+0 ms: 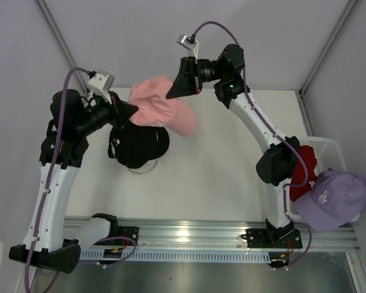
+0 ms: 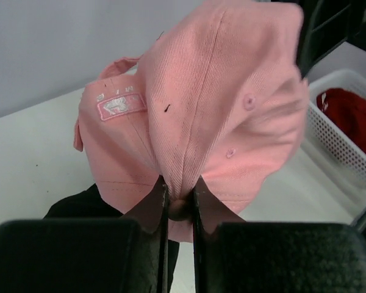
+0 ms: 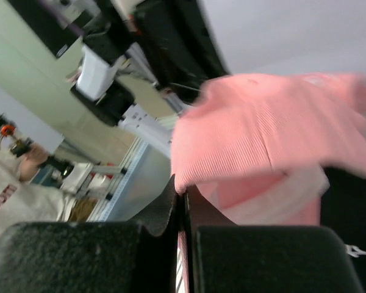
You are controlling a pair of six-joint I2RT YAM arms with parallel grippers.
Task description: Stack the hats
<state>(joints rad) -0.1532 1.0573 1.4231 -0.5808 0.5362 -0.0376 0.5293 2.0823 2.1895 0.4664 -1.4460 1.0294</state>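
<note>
The stack is only begun, as I judge it. A dark pile of caps [image 1: 137, 145] sits on the surface [image 1: 219, 177] in the upper left of the top view. I can't tell whether it is one cap or more.

The pink cap [image 1: 163, 107] is off the surface, in the air between my two arms, just above and to the right of that pile. Its brim points to the right of the frame, and it is not yet seated on the pile.

Two caps are untouched, well apart at the lower right. The red cap [image 1: 305, 166] lies in the basket [image 1: 329, 141], half hidden behind my right arm. The lavender cap [image 1: 332, 198] rests across the basket's near rim. So I reckon the pink cap has to go down first, and then those two have to come over.

My left jaws are nearly pressed together, pinching a fold of the pink crown at its seam. In the left wrist view the fabric bunches between the tips.

My right jaws are shut, with the pink cap's edge caught between the tips. In the top view they meet the cap on its far side. Both of my jaws hold the same cap and nothing else.
</note>
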